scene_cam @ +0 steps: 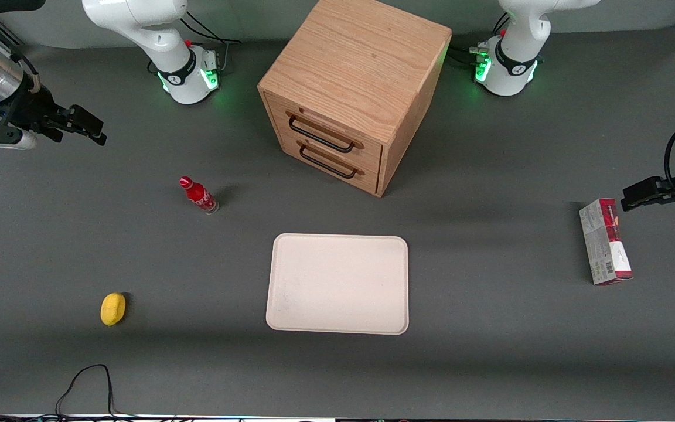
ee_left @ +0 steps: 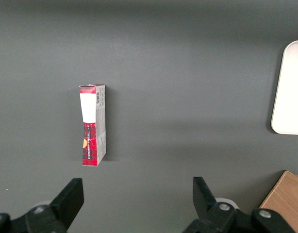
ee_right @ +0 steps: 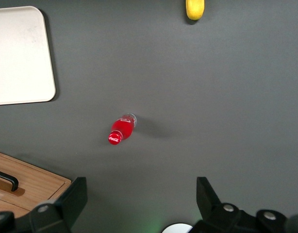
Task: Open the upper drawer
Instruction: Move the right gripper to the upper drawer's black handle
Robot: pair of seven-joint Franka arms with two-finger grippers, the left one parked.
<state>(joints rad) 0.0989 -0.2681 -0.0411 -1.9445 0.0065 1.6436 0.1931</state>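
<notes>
Front view: the hand (scene_cam: 88, 130) hung above the table (scene_cam: 490, 351) at the working arm's end, fingers spread wide and holding nothing. The cabinet (scene_cam: 361, 64) stood mid-table between the two arm bases, turned so its front faced about 7 o'clock. The upper drawer (scene_cam: 329, 128) sat shut, flush in that front, just above the lower drawer (scene_cam: 337, 161). From the hand, the upper drawer lay at roughly 3 o'clock, well apart, and its black handle (scene_cam: 321, 136) ran from about 10 to 4 o'clock. The pull would likely have to go toward 7 o'clock, square to that bar. A bottle (scene_cam: 198, 195) stood near the path; a lemon (scene_cam: 113, 309), a tray (scene_cam: 337, 283) and a box (scene_cam: 605, 241) lay nearer the camera.

Left wrist view: only the box (ee_left: 93, 124), a tray (ee_left: 290, 90) edge and a cabinet (ee_left: 287, 201) corner showed.

Right wrist view: the fingers (ee_right: 71, 204) stood wide apart, empty, over the table (ee_right: 226, 97). The bottle (ee_right: 122, 129), lemon (ee_right: 195, 8) and tray (ee_right: 20, 53) showed, with a corner of the cabinet (ee_right: 32, 187) and one handle (ee_right: 7, 179) end; which drawer it belonged to I could not tell.
</notes>
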